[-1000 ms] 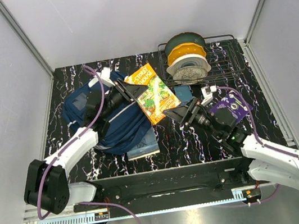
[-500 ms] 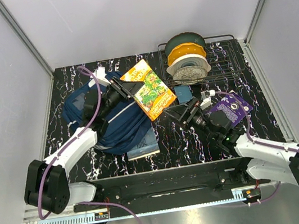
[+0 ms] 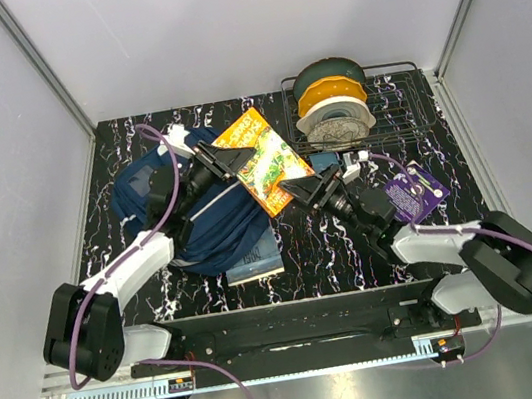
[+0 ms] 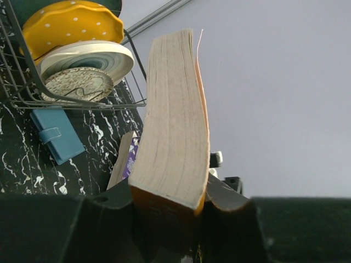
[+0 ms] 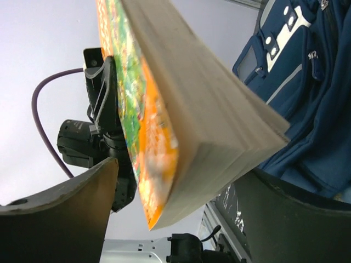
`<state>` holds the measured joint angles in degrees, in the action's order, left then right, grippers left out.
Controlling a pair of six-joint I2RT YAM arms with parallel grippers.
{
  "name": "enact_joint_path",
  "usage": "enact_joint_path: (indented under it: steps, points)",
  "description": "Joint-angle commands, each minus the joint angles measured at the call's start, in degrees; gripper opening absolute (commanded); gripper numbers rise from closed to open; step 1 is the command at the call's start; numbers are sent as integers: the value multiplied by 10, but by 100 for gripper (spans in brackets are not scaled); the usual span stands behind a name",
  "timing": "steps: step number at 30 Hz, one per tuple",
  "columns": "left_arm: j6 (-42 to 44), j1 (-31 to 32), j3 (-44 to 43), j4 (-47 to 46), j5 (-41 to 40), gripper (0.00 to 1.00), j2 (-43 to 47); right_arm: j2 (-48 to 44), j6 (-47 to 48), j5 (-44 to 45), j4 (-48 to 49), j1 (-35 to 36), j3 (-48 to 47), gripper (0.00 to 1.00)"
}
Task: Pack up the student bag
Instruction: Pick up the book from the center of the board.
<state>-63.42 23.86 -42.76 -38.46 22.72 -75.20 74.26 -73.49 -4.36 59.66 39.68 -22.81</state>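
Note:
The student bag (image 3: 188, 217) is navy with white stripe trim and lies at the left of the table; it also shows in the right wrist view (image 5: 299, 76). My left gripper (image 3: 222, 160) is shut on the spine end of a thick orange and green paperback (image 3: 262, 163) and holds it tilted in the air beside the bag's top. In the left wrist view the book (image 4: 173, 120) stands clamped in that gripper (image 4: 171, 211). My right gripper (image 3: 305, 190) is open, its jaws wide on either side of the book's lower corner (image 5: 186, 126), with a gap on the cover side.
A blue-grey book (image 3: 257, 252) lies half under the bag's near side. A purple book (image 3: 415, 192) and a teal wallet (image 3: 325, 163) lie at the right. A wire rack (image 3: 403, 107) at the back right holds several plates (image 3: 333, 108).
My left gripper has drawn the paperback a little left and back. My right arm has swung left, and its open jaws now straddle the book's lower corner.

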Motion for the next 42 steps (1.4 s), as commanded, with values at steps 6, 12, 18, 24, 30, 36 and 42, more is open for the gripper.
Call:
enact_joint_path:
  steps: [6, 12, 18, 24, 30, 36, 42]
  points:
    - [-48, -5, 11, -131, 24, 0, 7, 84, -48, -55, 217, -13, -13, 72]
    - [-35, -9, 16, -117, 12, 0, 18, 36, -38, -26, 150, -13, 4, 94]
    - [-46, -10, 8, -137, 22, 0, 4, 28, -27, -20, 165, -12, 2, 84]
    - [-60, -9, 22, -151, 32, 0, -7, 59, -31, -50, 189, -13, -23, 83]
    - [-72, -9, 39, -175, 36, 0, -12, 58, -21, -50, 185, -13, -35, 72]
    - [-69, -10, 40, -176, 35, 0, -14, 29, -7, -40, 151, -13, -33, 52]
    - [-70, -9, 40, -174, 31, 0, -13, 10, 7, -48, 126, -13, -38, 52]
